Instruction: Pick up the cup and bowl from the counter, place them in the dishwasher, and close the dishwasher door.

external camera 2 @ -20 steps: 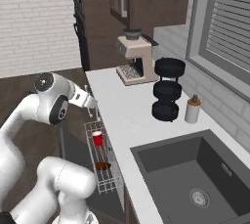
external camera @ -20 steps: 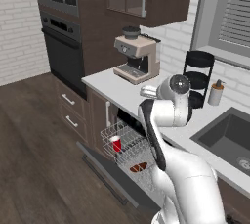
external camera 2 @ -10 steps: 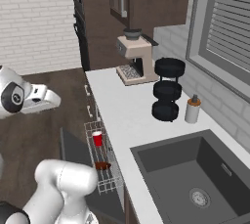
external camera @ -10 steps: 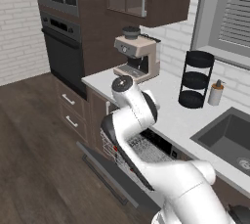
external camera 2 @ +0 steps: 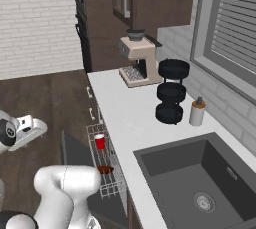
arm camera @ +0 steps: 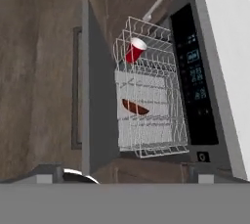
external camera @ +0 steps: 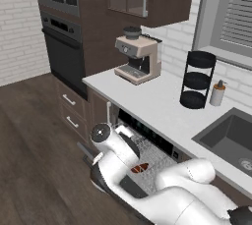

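The dishwasher (arm camera: 193, 78) stands open under the counter (arm camera: 224, 47), its door (arm camera: 97, 100) half lowered at a slant and its wire rack (arm camera: 151, 135) pulled out. The red cup (arm camera: 135, 50) stands upright in the rack's far end, also in the right base view (external camera 2: 100, 141). The reddish-brown bowl (arm camera: 135, 107) rests mid-rack, and both base views show the bowl (external camera 2: 105, 169) (external camera: 139, 168). My gripper (arm camera: 128, 173) hangs open and empty above the door's outer edge, apart from everything. The white hand (external camera 2: 29, 129) sits out over the floor, left of the door (external camera 2: 75, 155).
On the counter stand a beige coffee machine (external camera: 138, 59), a black tiered rack (external camera: 197, 79) and a small dispenser bottle (external camera: 217, 94). A sink (external camera 2: 200, 183) lies to the right. The black wall oven (external camera: 61, 47) and brown drawers (external camera: 69, 108) stand left of the dishwasher. Wood floor (arm camera: 39, 71) surrounds the door.
The arm has swung from the counter edge down and out, away from the counter, over the floor in front of the open door. The cup and bowl have stayed in the rack.
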